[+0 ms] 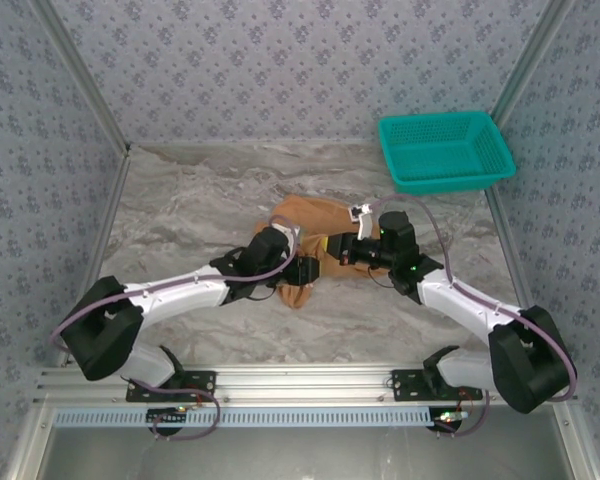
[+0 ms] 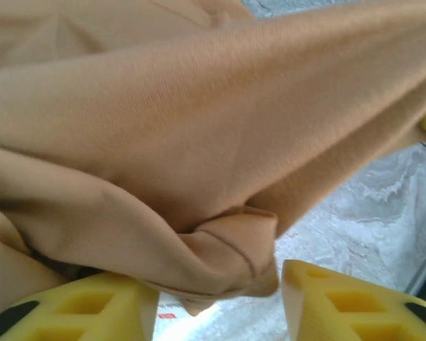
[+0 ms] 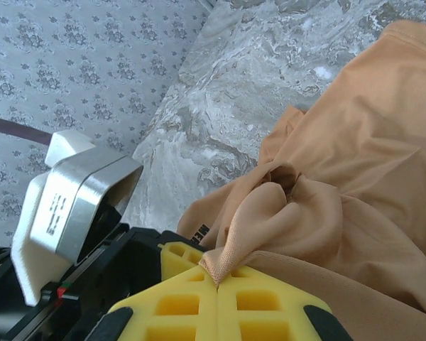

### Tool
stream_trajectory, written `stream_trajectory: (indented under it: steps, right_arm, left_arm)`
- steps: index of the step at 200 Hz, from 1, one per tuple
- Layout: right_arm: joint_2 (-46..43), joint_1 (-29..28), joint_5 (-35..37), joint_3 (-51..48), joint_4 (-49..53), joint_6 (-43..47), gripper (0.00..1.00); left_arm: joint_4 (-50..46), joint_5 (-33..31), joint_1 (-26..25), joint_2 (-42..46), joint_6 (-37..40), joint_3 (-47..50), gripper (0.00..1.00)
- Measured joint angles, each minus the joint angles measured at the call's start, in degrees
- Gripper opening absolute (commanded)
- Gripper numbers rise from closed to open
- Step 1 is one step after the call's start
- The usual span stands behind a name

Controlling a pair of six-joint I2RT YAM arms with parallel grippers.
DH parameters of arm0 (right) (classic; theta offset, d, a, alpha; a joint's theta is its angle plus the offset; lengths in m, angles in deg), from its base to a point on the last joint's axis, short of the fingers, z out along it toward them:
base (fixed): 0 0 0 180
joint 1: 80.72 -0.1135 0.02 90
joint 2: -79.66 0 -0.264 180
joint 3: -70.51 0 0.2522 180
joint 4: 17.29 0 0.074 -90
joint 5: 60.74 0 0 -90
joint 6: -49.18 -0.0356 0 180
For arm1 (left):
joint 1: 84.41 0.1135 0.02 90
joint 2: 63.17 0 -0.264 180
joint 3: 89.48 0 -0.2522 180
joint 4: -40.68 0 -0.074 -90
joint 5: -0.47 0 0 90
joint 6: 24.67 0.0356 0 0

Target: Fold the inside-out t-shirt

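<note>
inspecting progress: i find no fold completed. the inside-out t-shirt (image 1: 310,215) lies bunched in a heap at the middle of the table (image 1: 190,200), between both arms, with no flat panel or clean crease showing. the right gripper (image 3: 216,278) is clamped on a small pinch of the fabric. the left gripper (image 2: 220,302) has its fingers apart, with a hemmed fold hanging in the gap, not pinched as far as i can see. my judgement: spreading, smoothing and every fold are yet to do.
</note>
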Motion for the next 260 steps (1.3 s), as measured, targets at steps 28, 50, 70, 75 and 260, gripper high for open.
stream_trajectory:
  steps: [28,50,70,75,260]
  right_arm:
    - [-0.17,0.11,0.17,-0.24,-0.07,0.00,0.00]
    - [-0.28,0.20,0.20,-0.63,0.22,0.02,0.00]
    - [-1.03,0.35,0.68,-0.68,0.87,0.04,0.00]
    - [-1.36,0.39,1.22,-0.66,1.29,0.11,0.00]
    - [-13.29,-7.80,26.21,23.89,29.99,30.18,0.00]
  left_arm:
    - [2.32,0.15,1.57,-1.40,0.81,-0.33,0.27]
    - [3.74,0.94,2.82,-1.53,1.18,-0.33,0.11]
    - [4.94,2.97,4.37,-1.44,2.08,-0.31,0.00]
    - [5.18,3.82,5.05,-1.29,2.32,-0.24,0.00]
    - [-18.47,18.88,25.57,21.53,15.82,-20.02,0.00]
